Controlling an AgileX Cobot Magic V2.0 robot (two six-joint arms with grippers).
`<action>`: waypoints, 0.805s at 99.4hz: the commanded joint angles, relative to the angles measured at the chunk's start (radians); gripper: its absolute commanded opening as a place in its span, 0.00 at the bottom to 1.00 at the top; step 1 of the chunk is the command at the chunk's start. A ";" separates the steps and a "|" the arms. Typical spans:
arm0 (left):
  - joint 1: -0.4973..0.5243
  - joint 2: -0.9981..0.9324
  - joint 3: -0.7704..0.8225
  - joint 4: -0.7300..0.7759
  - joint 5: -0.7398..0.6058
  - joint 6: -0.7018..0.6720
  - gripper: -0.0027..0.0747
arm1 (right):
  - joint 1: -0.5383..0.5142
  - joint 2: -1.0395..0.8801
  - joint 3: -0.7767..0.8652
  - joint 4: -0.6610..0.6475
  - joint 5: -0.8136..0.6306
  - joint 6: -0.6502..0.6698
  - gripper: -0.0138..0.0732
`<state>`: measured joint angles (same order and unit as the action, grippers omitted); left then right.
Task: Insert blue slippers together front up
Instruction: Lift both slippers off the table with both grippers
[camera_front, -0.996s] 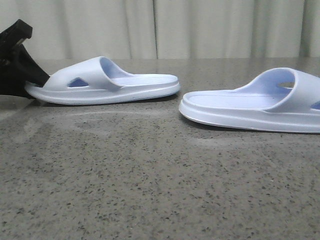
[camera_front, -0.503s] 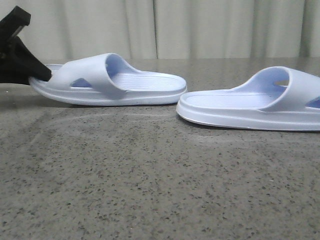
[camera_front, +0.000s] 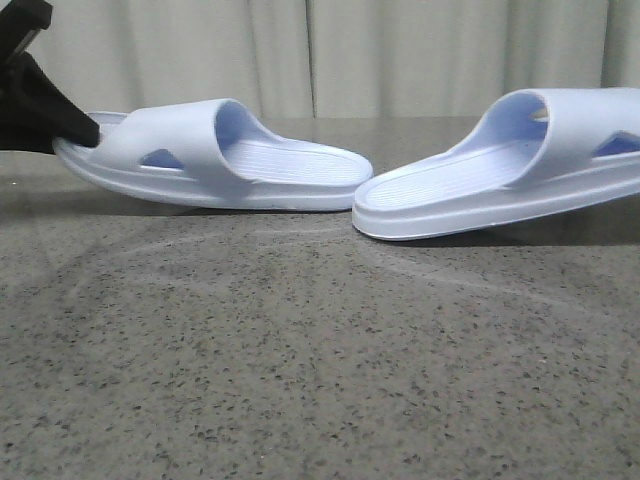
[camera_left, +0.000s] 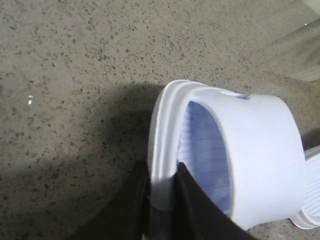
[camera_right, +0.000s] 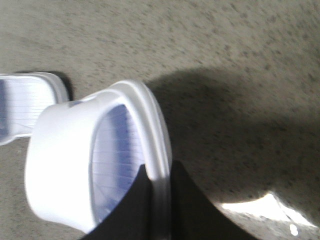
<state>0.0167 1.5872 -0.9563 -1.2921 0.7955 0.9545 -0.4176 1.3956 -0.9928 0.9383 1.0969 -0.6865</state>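
Left gripper (camera_left: 161, 200) is pinching the toe rim of the left slipper (camera_front: 220, 155); right gripper (camera_right: 159, 200) is clamping the right slipper (camera_front: 500, 165), tilted, heel just beside the left slipper's heel on the table (camera_front: 300, 350). Risk: thin rim grips slipping as the 2 heels collide.

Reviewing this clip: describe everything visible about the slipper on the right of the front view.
The right slipper is a pale lavender-blue slide that looks like foam, with a ribbed footbed and a wide strap with a triangular side cutout. Its strap end is raised; the open end rests on the speckled table, almost meeting the other slipper. The right gripper pinches its front rim, jaws either side.
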 joint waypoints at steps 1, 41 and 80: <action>0.025 -0.043 -0.042 -0.033 0.066 -0.015 0.05 | -0.007 -0.023 -0.074 0.090 0.045 0.007 0.04; 0.146 -0.043 -0.101 -0.047 0.285 -0.091 0.05 | -0.007 -0.022 -0.177 0.227 0.113 0.007 0.04; 0.150 -0.032 -0.101 -0.210 0.465 -0.163 0.05 | -0.002 -0.001 -0.177 0.308 0.109 0.007 0.04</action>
<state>0.1681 1.5872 -1.0243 -1.3988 1.1687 0.8205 -0.4176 1.4054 -1.1371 1.1549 1.1956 -0.6765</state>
